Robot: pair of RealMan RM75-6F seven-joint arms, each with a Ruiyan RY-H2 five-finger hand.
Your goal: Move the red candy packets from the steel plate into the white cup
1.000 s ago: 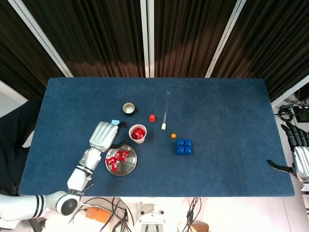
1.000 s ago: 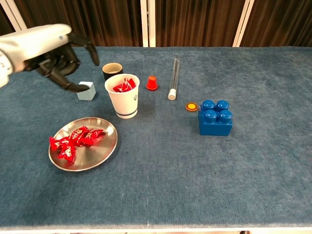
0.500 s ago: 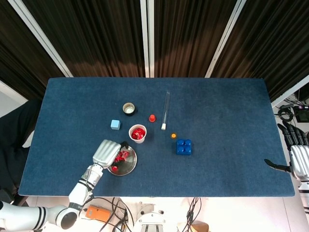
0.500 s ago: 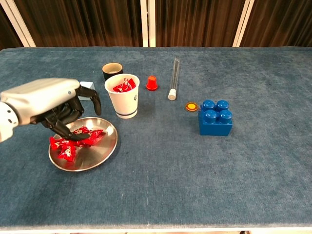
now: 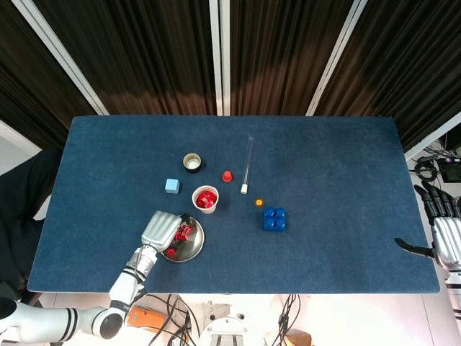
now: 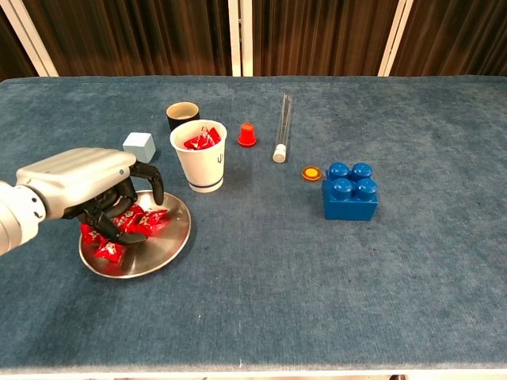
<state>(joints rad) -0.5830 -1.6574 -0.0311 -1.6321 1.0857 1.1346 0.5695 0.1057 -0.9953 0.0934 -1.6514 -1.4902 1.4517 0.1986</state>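
Observation:
The steel plate (image 6: 173, 240) lies at the front left with several red candy packets (image 6: 152, 221) on it. My left hand (image 6: 85, 186) is down over the plate's left half, palm down, its fingers curled in among the packets; whether a packet is pinched is hidden. Just behind the plate stands the white cup (image 6: 200, 162), with red packets (image 6: 198, 141) inside. In the head view the left hand (image 5: 161, 231) covers the left part of the plate (image 5: 193, 249), near the cup (image 5: 205, 200). My right hand (image 5: 446, 239) hangs off the table's right edge, fingers spread and holding nothing.
Behind the cup are a small black cup (image 6: 182, 115), a light blue cube (image 6: 139, 146), a red cap (image 6: 247, 134) and a glass tube (image 6: 282, 127). An orange disc (image 6: 312, 172) and a blue brick (image 6: 350, 191) sit to the right.
My left hand came down from beside the light blue cube onto the plate and sank its fingers into the packets. The right hand has barely moved.

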